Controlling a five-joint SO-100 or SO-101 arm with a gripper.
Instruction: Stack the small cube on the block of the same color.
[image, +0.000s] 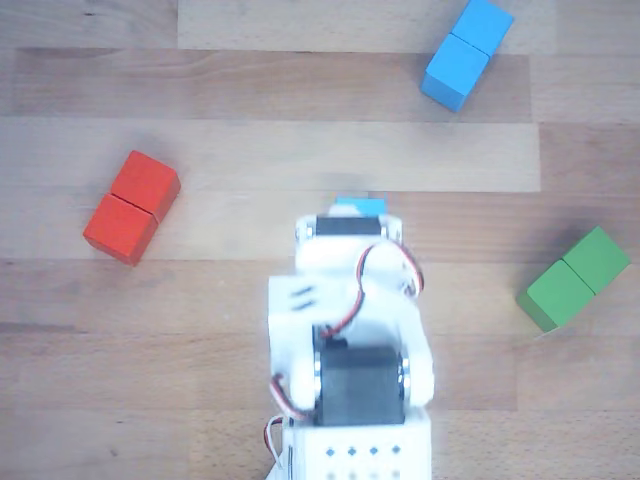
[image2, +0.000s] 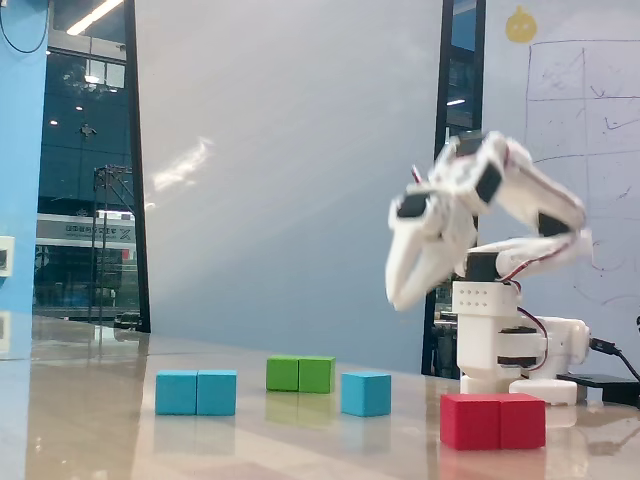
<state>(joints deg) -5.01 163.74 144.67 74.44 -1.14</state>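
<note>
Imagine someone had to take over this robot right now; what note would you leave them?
Tool: raised above the table, holding nothing; motion blur hides whether it is open.
Small light-blue cube: on the table, in the fixed view between the light-blue oblong two-segment block and the red oblong block, apart from both. The green oblong block lies behind.
Done: nothing stacked.
Left: grasp the cube, carry it over, set it on the blue block.

In the fixed view the gripper (image2: 400, 300) hangs blurred, well above the table (image2: 300, 450), with open air beneath it; directly below sits the small cube (image2: 366, 393), clear on every side; the green block (image2: 300, 374) stands near it to the left and farther back; the blue oblong block (image2: 196, 392) lies well apart to the left; the red block (image2: 493, 420) lies to the right, nearer the camera; bare wood separates them all.
</note>
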